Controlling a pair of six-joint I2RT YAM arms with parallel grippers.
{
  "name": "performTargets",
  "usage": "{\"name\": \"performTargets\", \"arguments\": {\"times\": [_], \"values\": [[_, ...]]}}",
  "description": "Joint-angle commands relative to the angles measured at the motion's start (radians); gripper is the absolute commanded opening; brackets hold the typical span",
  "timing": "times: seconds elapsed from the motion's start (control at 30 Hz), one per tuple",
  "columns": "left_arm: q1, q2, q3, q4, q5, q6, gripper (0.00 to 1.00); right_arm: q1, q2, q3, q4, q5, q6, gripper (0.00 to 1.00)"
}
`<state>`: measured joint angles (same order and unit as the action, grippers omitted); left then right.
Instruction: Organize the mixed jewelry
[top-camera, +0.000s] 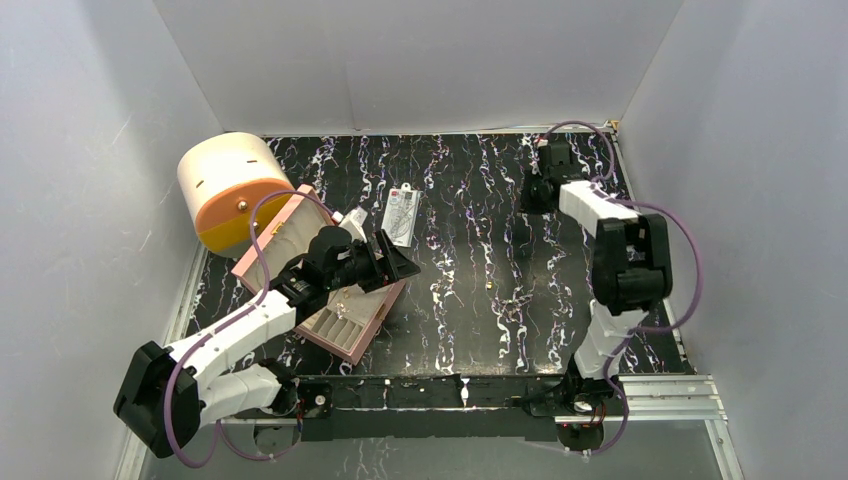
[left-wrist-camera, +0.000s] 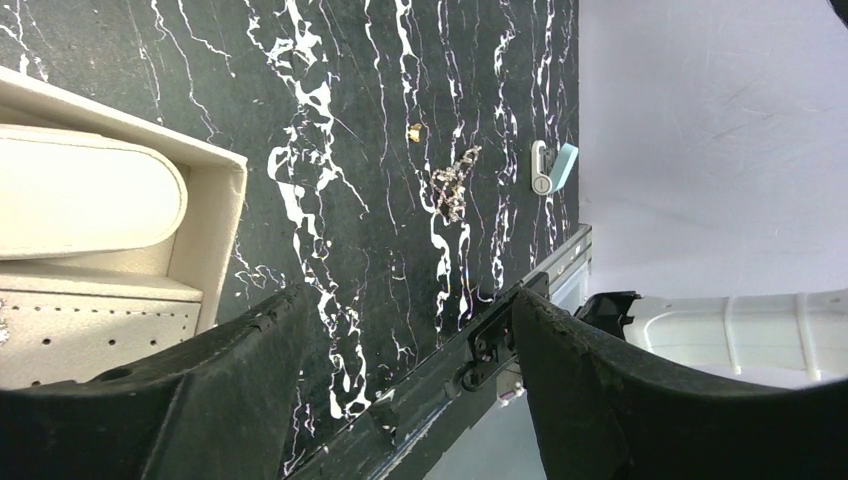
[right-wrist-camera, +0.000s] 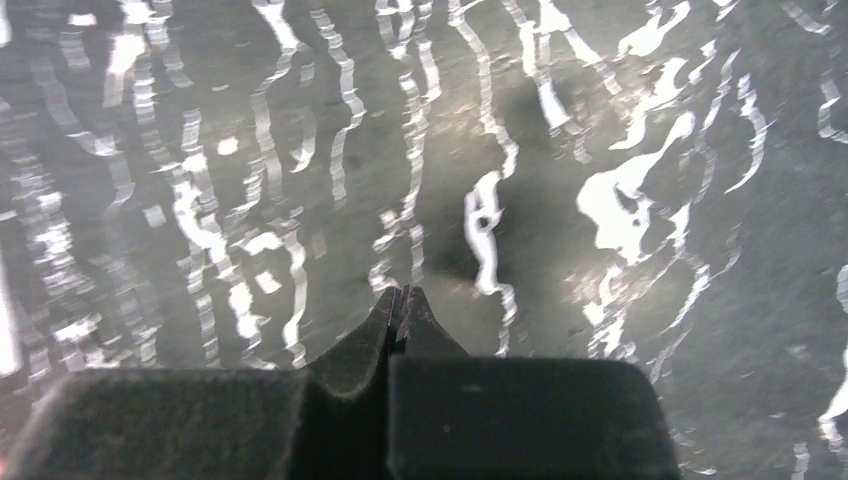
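Note:
A tiny gold stud (left-wrist-camera: 416, 129) and a tangled thin chain piece (left-wrist-camera: 455, 180) of the mixed jewelry lie on the black marbled table; the stud (top-camera: 489, 286) also shows from above. The pink quilted box (top-camera: 345, 335) lies open at the left, with its cream cushion (left-wrist-camera: 90, 205) showing. My left gripper (top-camera: 385, 262) hovers at the box's right edge. Its jaws (left-wrist-camera: 405, 335) are open, with only table between them. My right gripper (top-camera: 537, 198) is at the far right back. Its fingertips (right-wrist-camera: 402, 295) are pressed together, and nothing shows between them.
A round cream and orange case (top-camera: 230, 190) stands at the back left. A clear flat packet with a white card (top-camera: 400, 215) lies behind the box. A small light-blue block (left-wrist-camera: 562, 165) sits near the table's front rail (left-wrist-camera: 480, 345). White walls close in three sides.

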<state>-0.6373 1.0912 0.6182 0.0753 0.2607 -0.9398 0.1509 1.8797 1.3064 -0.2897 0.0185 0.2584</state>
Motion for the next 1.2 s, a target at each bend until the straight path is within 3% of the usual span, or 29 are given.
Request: {"name": "performTargets", "arguments": {"times": [0.0,0.27,0.47,0.93,1.17], "values": [[0.002,-0.036,0.009,0.039,0.022,-0.007,0.75,0.001,-0.179,-0.125,0.113,-0.224,0.13,0.0],[0.001,-0.013,0.017,0.074,0.032,-0.032,0.77,0.033,-0.419,-0.372,0.266,-0.423,0.261,0.0],[0.0,0.024,0.055,0.075,0.031,-0.024,0.74,0.072,-0.551,-0.475,0.281,-0.442,0.291,0.0],[-0.002,-0.037,0.032,0.072,0.017,-0.015,0.75,0.109,-0.711,-0.539,0.251,-0.482,0.38,0.0],[-0.002,-0.063,-0.013,0.091,-0.04,-0.011,0.76,0.115,-0.72,-0.59,0.322,-0.518,0.412,0.0]]}}
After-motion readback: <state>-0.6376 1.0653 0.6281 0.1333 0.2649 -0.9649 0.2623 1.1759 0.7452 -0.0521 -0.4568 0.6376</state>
